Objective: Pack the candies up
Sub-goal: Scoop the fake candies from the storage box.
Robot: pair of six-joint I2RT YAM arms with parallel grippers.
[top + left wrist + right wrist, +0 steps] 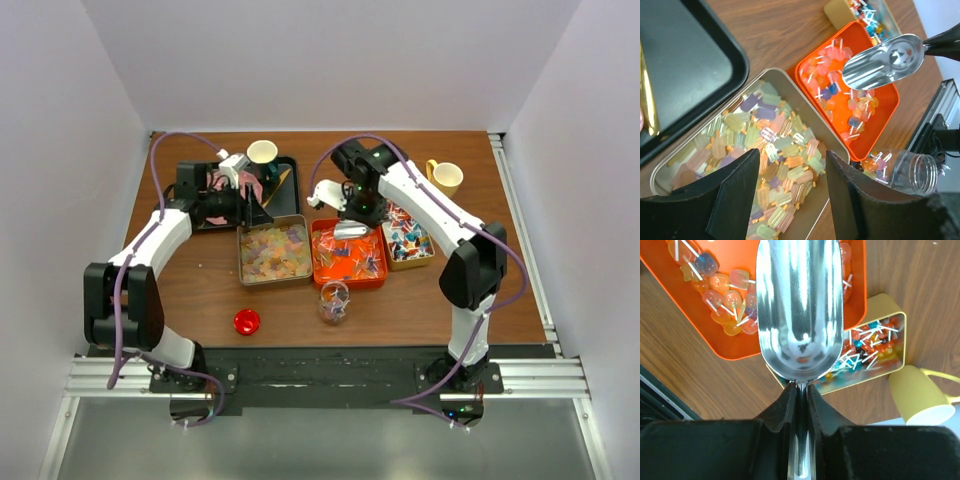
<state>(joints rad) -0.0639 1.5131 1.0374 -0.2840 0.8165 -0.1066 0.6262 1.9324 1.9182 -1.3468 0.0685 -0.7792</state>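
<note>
Step in hand, as I read it: the scoop run. My right gripper [800, 390] is pinched tight on the scoop [800, 305] handle. The bowl juts out ahead of the fingers and is empty, just reflections inside. It hangs over the orange tray [887, 105], not touching the candies [725, 300] below it.

My left gripper [787, 170] is spread and holds nothing. It hovers over the tin [805, 107].

Next move, my call: tip the scoop nose down, drive it under the pile, then lift level. Carry to the jar [905, 170], which sits on the surface on the near side of the tray. Its mouth is wider than the scoop bowl, but pour slowly or the load spills.

Candies:
- Below the scoop: translucent orange, yellow and blue lumps on white sticks, loosely scattered.
- Below the left gripper: pale pastel pieces, densely packed.
- A few are already in the jar.
</note>
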